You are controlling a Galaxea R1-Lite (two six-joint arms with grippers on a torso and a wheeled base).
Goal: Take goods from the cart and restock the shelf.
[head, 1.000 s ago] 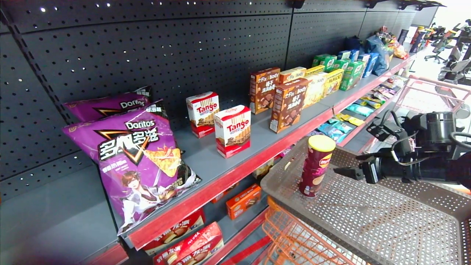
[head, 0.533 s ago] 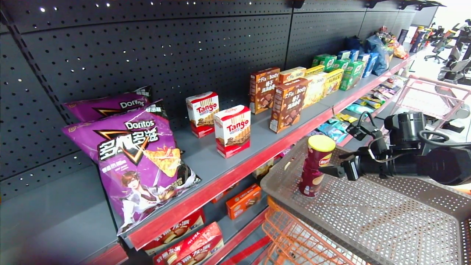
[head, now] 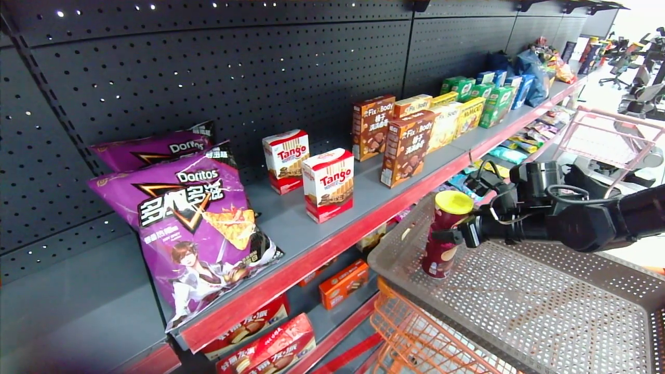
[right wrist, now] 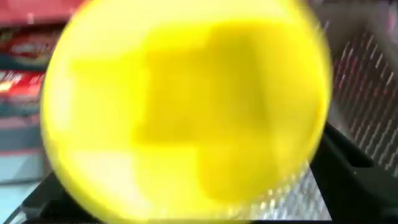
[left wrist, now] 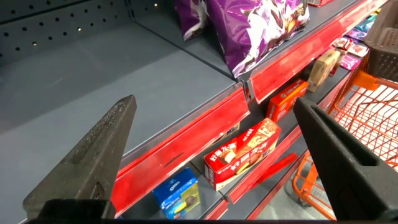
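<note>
A maroon chips can (head: 440, 257) with a yellow lid stands upright at the near-left corner of the cart's grey perforated tray (head: 519, 301). My right gripper (head: 446, 236) is at the can's upper half, open, with one finger on each side of it. In the right wrist view the yellow lid (right wrist: 186, 106) sits very close, with dark fingers (right wrist: 351, 165) at its sides. Over the bare grey stretch of shelf (left wrist: 124, 81), my left gripper (left wrist: 211, 168) hangs open and holds nothing.
The grey shelf (head: 291, 223) with a red front edge carries purple chip bags (head: 187, 218), red-and-white wafer boxes (head: 328, 183) and brown boxes (head: 405, 148). Lower shelves hold boxed snacks (left wrist: 242, 152). An orange wire basket (head: 415, 337) sits under the tray.
My right arm has moved left across the tray until its gripper reached the chips can. The can stands where it stood.
</note>
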